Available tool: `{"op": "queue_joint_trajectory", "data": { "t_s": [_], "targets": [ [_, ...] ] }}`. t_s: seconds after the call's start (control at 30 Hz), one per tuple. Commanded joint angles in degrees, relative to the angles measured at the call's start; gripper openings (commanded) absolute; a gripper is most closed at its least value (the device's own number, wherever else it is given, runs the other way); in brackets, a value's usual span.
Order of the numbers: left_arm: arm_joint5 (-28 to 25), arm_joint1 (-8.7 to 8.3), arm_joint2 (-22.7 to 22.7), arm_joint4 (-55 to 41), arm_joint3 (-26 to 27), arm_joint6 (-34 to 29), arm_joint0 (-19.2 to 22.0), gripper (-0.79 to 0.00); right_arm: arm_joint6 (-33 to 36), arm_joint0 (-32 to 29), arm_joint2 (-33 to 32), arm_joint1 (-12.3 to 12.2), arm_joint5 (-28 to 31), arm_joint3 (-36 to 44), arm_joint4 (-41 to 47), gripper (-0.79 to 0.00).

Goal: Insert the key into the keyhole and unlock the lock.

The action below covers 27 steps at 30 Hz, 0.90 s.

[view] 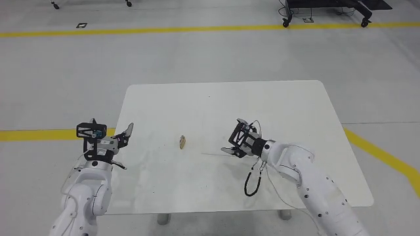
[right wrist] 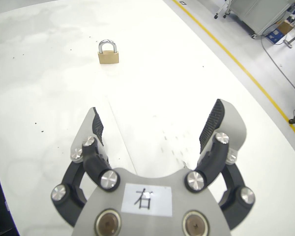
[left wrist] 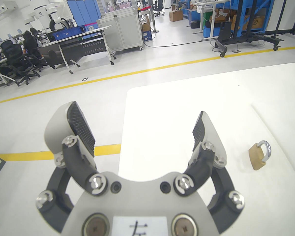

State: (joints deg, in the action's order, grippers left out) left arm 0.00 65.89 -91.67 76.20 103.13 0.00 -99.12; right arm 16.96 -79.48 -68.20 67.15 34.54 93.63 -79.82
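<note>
- The lock (view: 182,141) (left wrist: 258,157) (right wrist: 108,56), brass-bodied with a silver shackle, is seen standing on the white table (view: 262,105) (left wrist: 186,104) (right wrist: 51,87), in its near half and between the two grippers.
- The shackle is seen pointing up, with both legs seated in the body; one broad face is turned toward the right gripper (view: 233,137) (right wrist: 156,108).
- The right gripper is held over the table, well apart from the lock and aimed at it. Its jaws are spread wide and nothing is held between the ribbed pads (right wrist: 210,121).
- The left gripper (view: 125,147) (left wrist: 137,114) is held at the table's left edge, partly over the floor, and is likewise well apart from the lock.
- Its jaws are also spread wide, and nothing is gripped between the pads (left wrist: 80,126).
- The lock is touched by neither gripper.
- A black cable (view: 251,182) is seen looping down from the right arm over the table's near side.
- Small dark specks (right wrist: 41,131) are scattered on the tabletop near the right gripper.
- A yellow line (view: 197,29) is painted across the grey floor beyond the table.
</note>
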Motion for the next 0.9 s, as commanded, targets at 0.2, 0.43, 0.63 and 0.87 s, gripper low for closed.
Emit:
{"op": "queue_joint_trajectory", "data": {
  "t_s": [0.2,0.43,0.63,0.87],
  "targets": [
    [0.0,0.0,0.0,0.0,0.0,0.0,0.0,0.0,3.61,2.78,-5.1,-1.0,5.17,-10.09,6.05,-0.2],
    [0.0,0.0,0.0,0.0,0.0,0.0,0.0,0.0,6.88,5.55,-3.21,-0.98,5.75,-13.83,5.38,-0.382],
    [0.0,0.0,0.0,0.0,0.0,0.0,0.0,0.0,6.49,6.72,-2.8,-1.14,6.41,-15.27,5.16,-0.486],
    [0.0,0.0,0.0,0.0,0.0,0.0,0.0,0.0,5.96,6.37,-3.65,-1.7,7.25,-15.67,4.66,-0.526]
  ]
}}
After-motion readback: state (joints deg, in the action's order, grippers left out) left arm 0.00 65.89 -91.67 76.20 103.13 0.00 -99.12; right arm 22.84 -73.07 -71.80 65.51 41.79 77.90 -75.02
